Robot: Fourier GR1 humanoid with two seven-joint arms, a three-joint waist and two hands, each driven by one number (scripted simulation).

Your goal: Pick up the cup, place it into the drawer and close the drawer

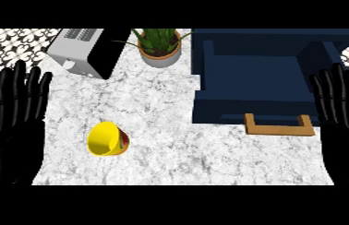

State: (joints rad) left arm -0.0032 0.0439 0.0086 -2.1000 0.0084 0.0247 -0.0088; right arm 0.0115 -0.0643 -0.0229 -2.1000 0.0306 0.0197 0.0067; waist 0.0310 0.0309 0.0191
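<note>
A yellow cup (105, 139) stands upright on the marble counter at the lower left, its mouth facing up. The dark blue drawer (254, 88) stands pulled open at the upper right, with a tan wooden handle (279, 126) on its front. My left hand (21, 99) rests open at the left edge, fingers up, well left of the cup. At the right edge my right hand (333, 97) rests open too, fingers up, just right of the drawer. Neither hand touches anything.
A grey and black toaster (85, 51) sits at the back left. A potted green plant (160, 46) stands beside it, left of the drawer. Marble counter (191, 150) stretches between cup and drawer front.
</note>
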